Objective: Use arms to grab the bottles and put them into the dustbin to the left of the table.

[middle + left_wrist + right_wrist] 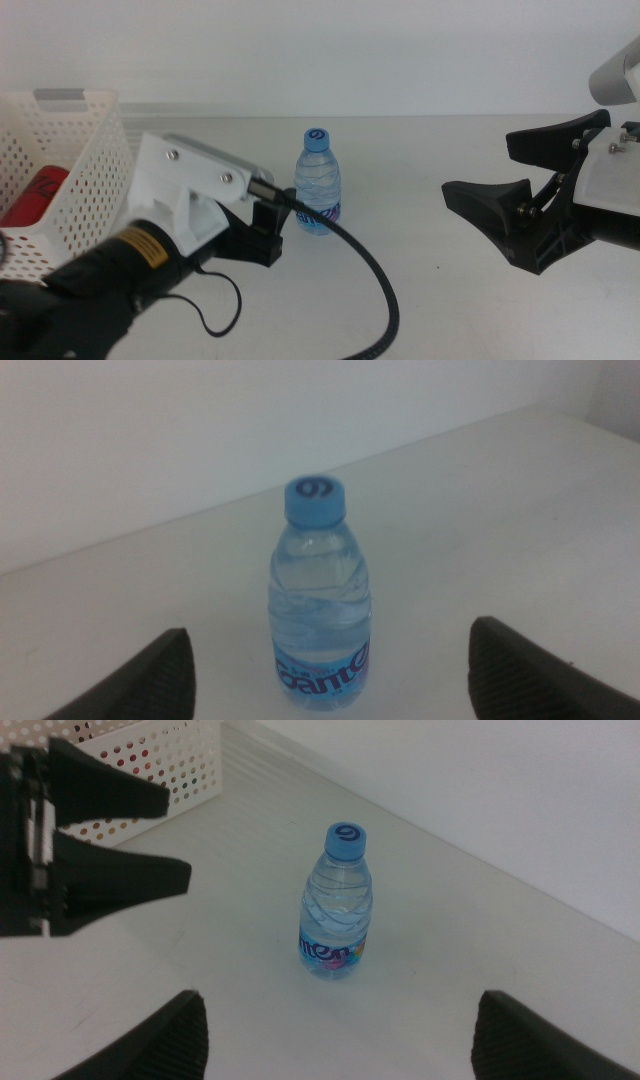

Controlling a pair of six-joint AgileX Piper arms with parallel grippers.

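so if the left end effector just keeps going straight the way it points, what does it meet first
Most likely the water bottle. In the left wrist view it stands upright, centred between the open jaws of the left end effector, with nothing visible in between. Exact depth is unclear.

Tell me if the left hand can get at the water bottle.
Probably yes: the left hand is open and faces the upright water bottle, with only bare table between them.

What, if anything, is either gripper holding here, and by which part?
Nothing is held. The left gripper is open with the water bottle standing between its jaws, untouched. The right gripper is open too, off to the bottle's right.
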